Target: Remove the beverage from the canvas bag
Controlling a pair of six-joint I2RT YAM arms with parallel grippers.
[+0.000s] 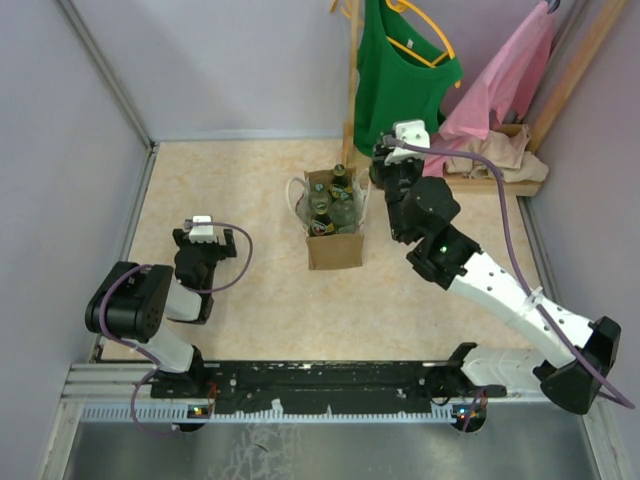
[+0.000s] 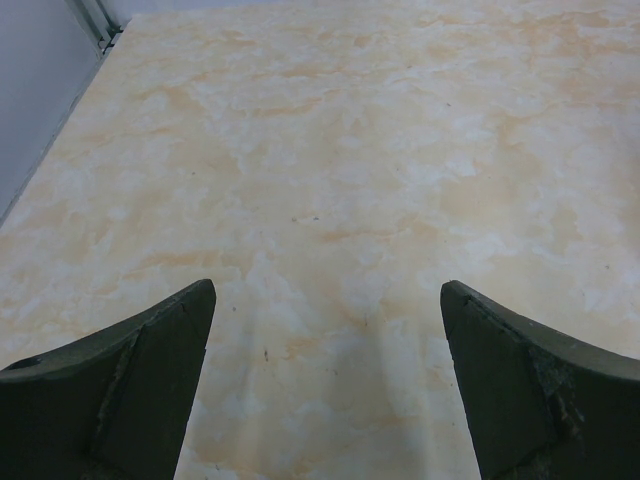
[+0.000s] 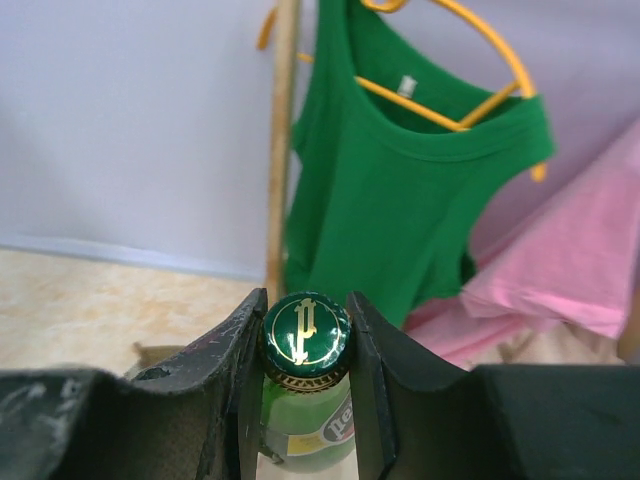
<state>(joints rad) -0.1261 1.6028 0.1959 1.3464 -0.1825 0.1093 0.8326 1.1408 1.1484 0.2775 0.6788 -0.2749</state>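
- The table [image 1: 230, 180] is marbled beige. The canvas bag [image 1: 335, 250] stands upright at its centre in the top view.
- A green shirt [image 1: 400, 80] and a pink garment [image 1: 500, 85] hang at the upper right of that view, behind the bag.
- The right gripper [image 1: 383, 165] is just off the bag's upper right corner. Its jaws pinch the neck of a green bottle [image 3: 305, 425] right under the cap [image 3: 306, 333].
- The left gripper [image 1: 205, 240] sits at the lower left, well apart from the bag, with its jaws spread over bare table.
- Progress, as I judge it: one beverage is gripped and looks lifted clear of the bag's mouth. It has yet to be set down on the table and released. Other bottles [image 1: 332, 205] stand inside the bag.
- Writing: the cap bears a gold stylised "P". The bottle's label shows part of a word, cut off by the fingers. The tiny print on the cap's rim is too small to read.
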